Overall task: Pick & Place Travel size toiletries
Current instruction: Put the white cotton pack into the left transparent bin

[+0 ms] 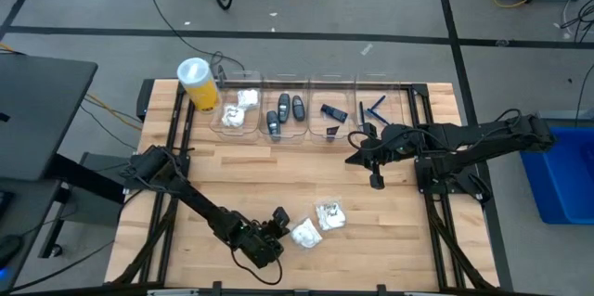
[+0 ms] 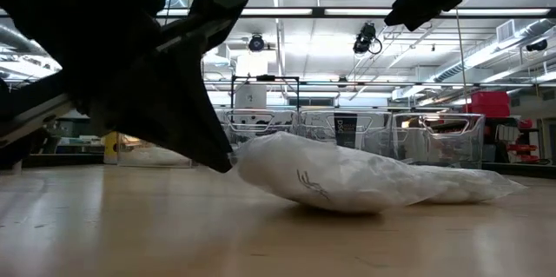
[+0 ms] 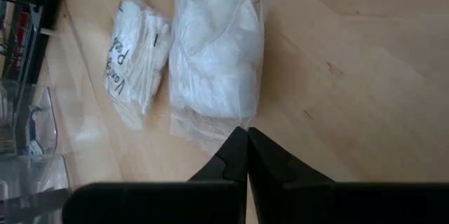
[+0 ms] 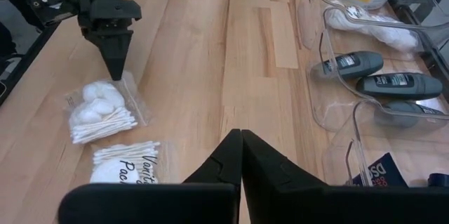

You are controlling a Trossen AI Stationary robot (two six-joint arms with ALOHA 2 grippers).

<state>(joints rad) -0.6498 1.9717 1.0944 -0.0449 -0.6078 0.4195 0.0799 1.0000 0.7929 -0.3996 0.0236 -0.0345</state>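
Observation:
Two white plastic packets lie near the table's front edge: one with cotton balls and swabs, one with writing on it beside it. My left gripper is shut at the edge of the cotton packet. My right gripper hangs shut above the table's right half and holds nothing. My left gripper pinches the clear plastic edge of the cotton packet between its two fingertips, slanting down from the table's left side. In the low view that end is raised off the wood, while the packet's other end rests on the table.
A row of clear bins stands along the far edge, holding white packets, dark grey oval pieces, a dark rectangular piece and blue razors. A yellow cylinder with a white lid stands at the far left.

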